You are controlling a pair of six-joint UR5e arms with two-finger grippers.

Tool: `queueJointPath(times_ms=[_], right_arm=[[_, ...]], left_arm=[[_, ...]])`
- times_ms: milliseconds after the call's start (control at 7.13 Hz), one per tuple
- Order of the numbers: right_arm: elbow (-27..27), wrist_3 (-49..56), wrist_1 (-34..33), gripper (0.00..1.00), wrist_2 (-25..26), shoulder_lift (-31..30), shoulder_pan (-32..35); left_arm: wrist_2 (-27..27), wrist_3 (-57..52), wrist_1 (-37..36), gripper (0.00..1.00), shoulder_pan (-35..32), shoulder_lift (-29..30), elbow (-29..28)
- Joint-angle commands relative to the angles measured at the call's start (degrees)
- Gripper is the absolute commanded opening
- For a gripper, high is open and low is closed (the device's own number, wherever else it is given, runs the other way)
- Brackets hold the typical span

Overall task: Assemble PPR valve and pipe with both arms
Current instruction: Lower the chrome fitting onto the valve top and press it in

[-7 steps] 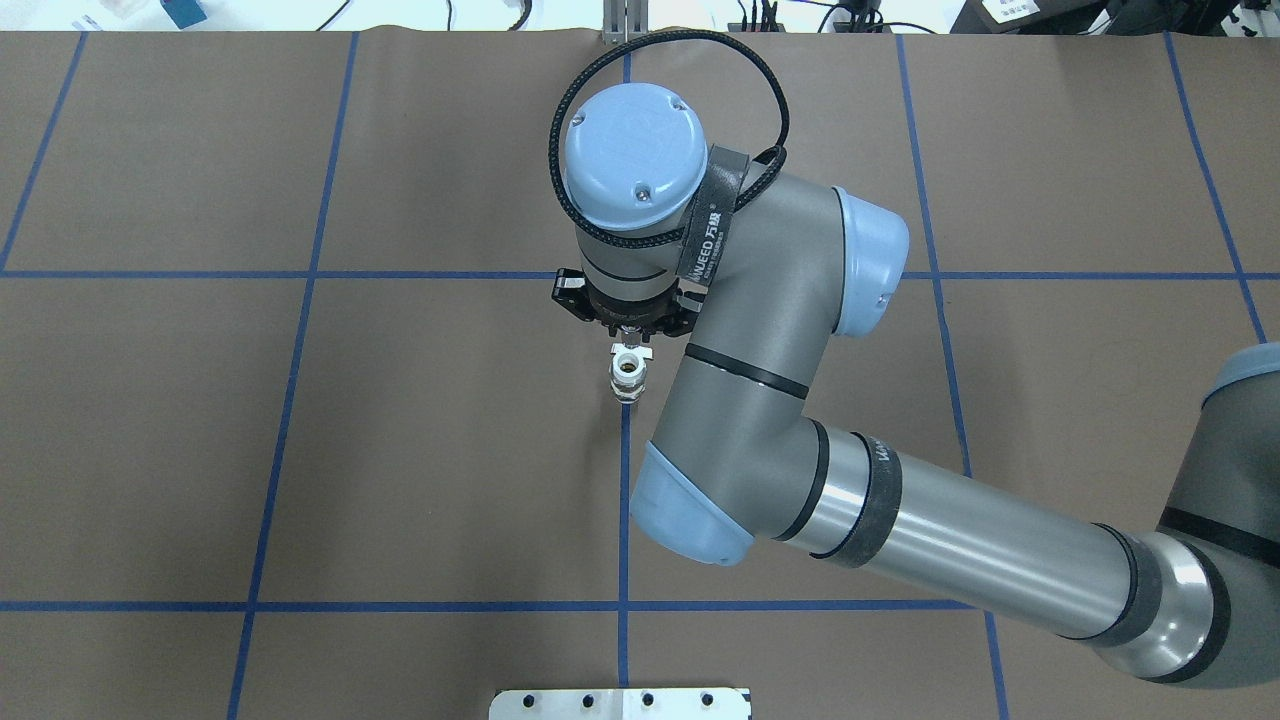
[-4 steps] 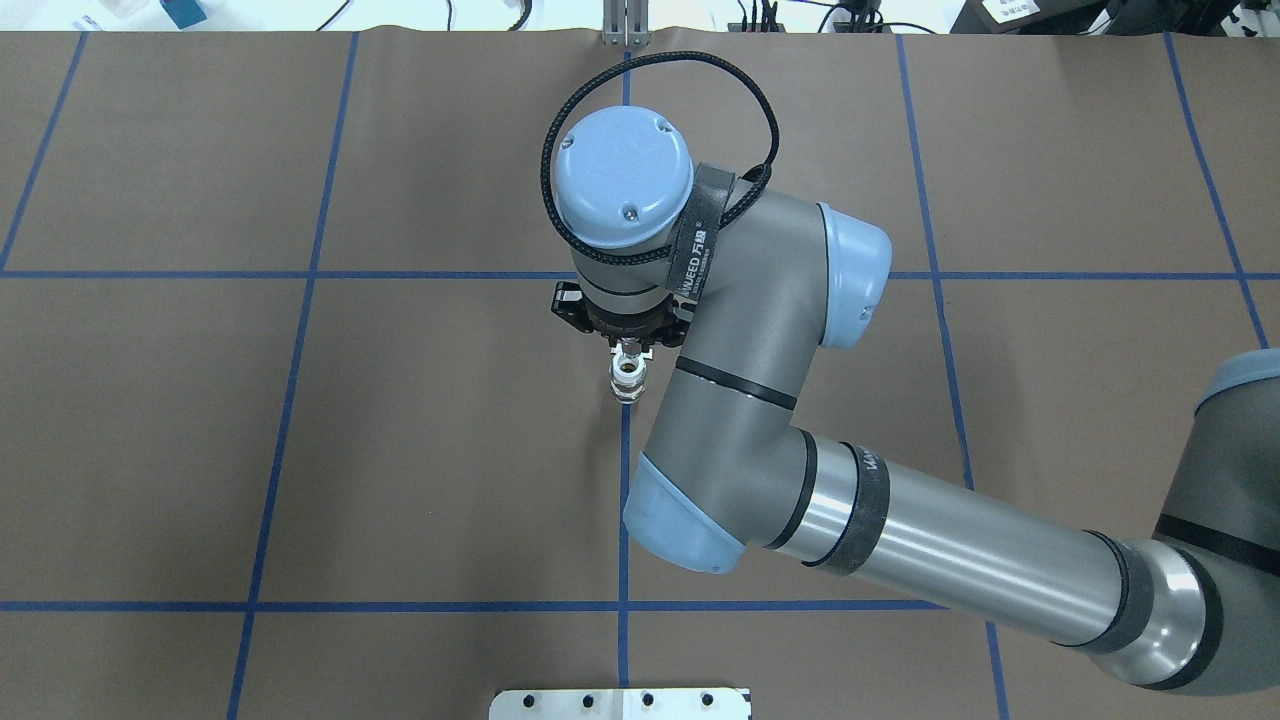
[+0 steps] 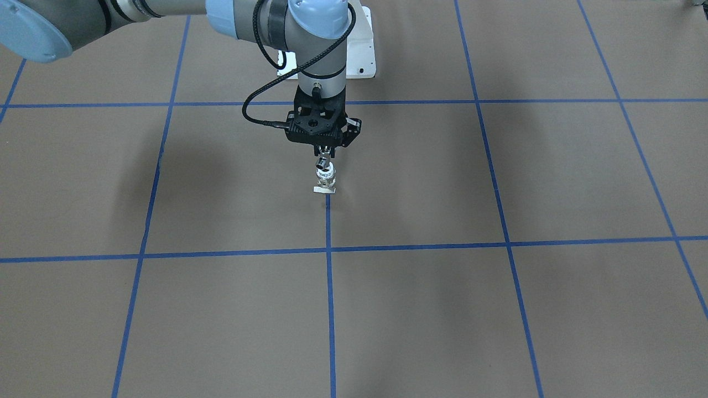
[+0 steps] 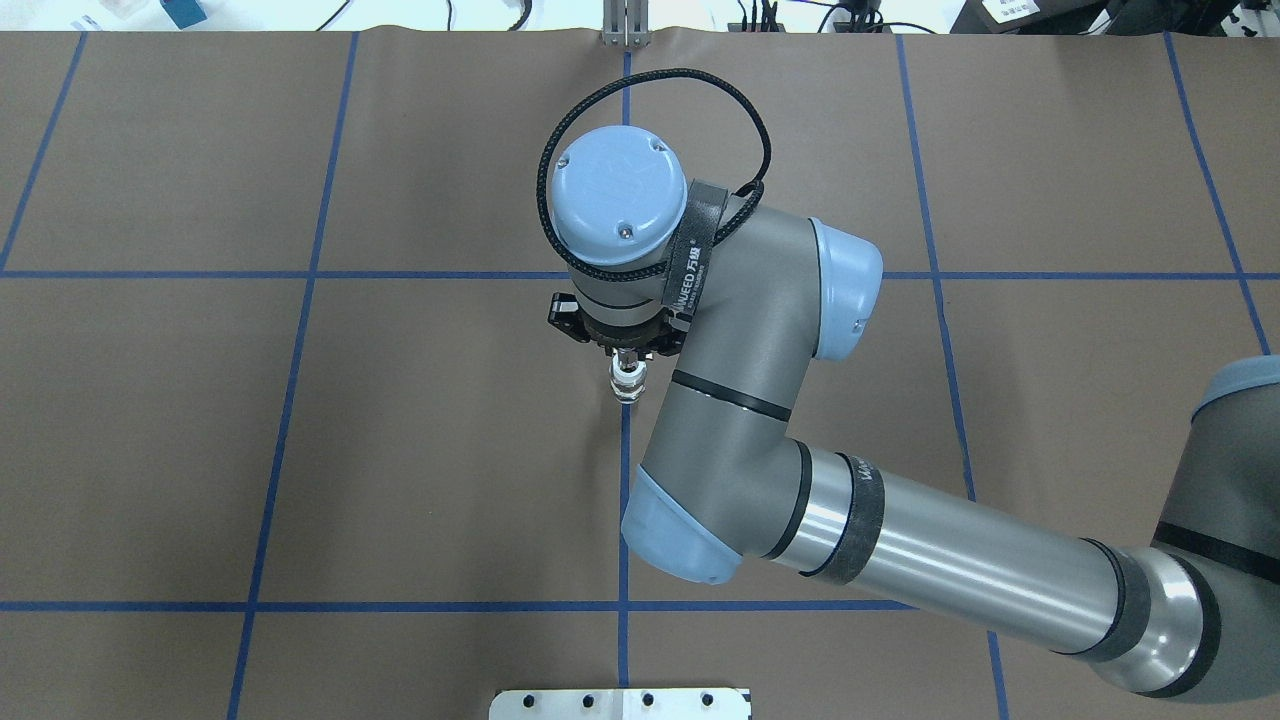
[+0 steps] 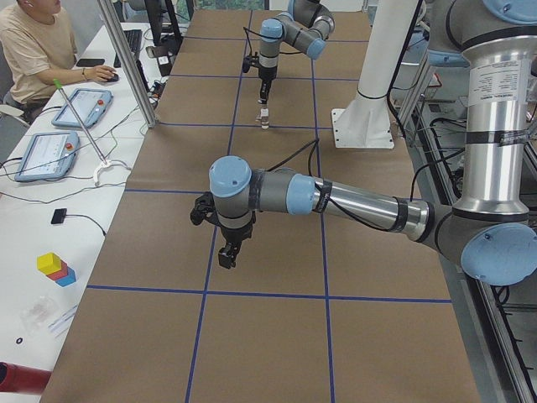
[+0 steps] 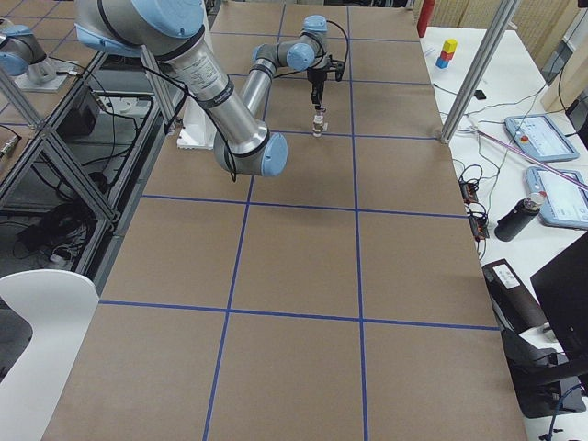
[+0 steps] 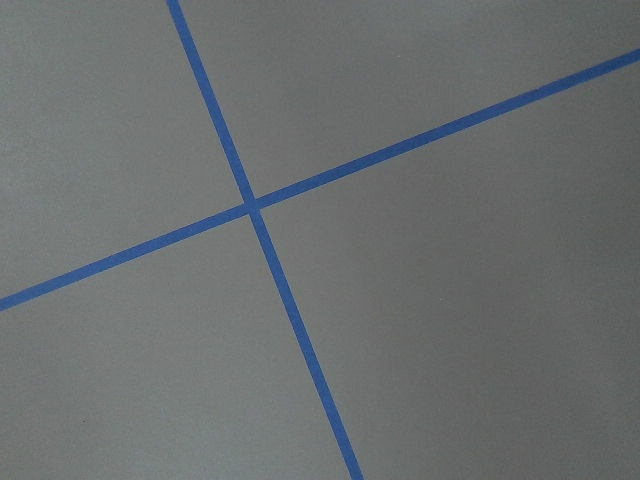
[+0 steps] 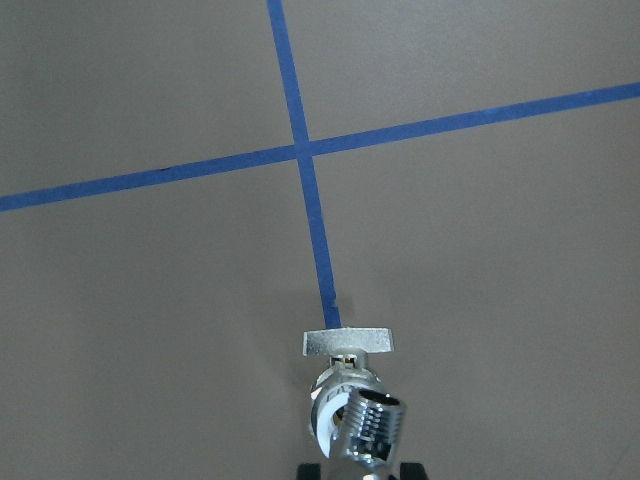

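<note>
The right gripper points straight down over mid-table, its jaws narrow and clamped on the pipe. The pipe hangs slightly tilted, with its threaded open mouth turned up toward the wrist camera. Its lower end touches the top of the valve.

The valve stands upright on the table with its white collar up and its flat tab sticking out sideways, right at the end of a blue tape line. Whether the two parts are seated together cannot be told. In the overhead view the valve shows at 6 o'clock from the gripper, with the right arm just beside it at 3 o'clock.

A black strap, at 3 o'clock from the blue cap, carries white letters ending in "WEED", followed by two characters too small to read.

The left gripper hangs over bare paper well apart from both parts. It shows only in the side view, so I cannot tell how its jaws stand. A label on the left arm is too small to read.
</note>
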State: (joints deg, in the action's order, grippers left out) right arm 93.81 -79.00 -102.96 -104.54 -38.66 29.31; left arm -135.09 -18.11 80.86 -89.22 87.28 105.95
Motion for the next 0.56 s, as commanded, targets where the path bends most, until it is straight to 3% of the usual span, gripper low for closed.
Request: queueJointPath(times_ms=[0, 421], right_arm=[[-0.2, 0.2, 0.0, 0.00, 0.6, 0.1, 0.0], [-1.4, 0.3, 2.9, 0.00, 1.0, 0.0, 0.0]], left_arm=[[0.0, 0.0, 0.0, 1.00, 0.0, 0.0, 0.0], [0.0, 0.0, 0.0, 1.00, 0.0, 0.0, 0.0]])
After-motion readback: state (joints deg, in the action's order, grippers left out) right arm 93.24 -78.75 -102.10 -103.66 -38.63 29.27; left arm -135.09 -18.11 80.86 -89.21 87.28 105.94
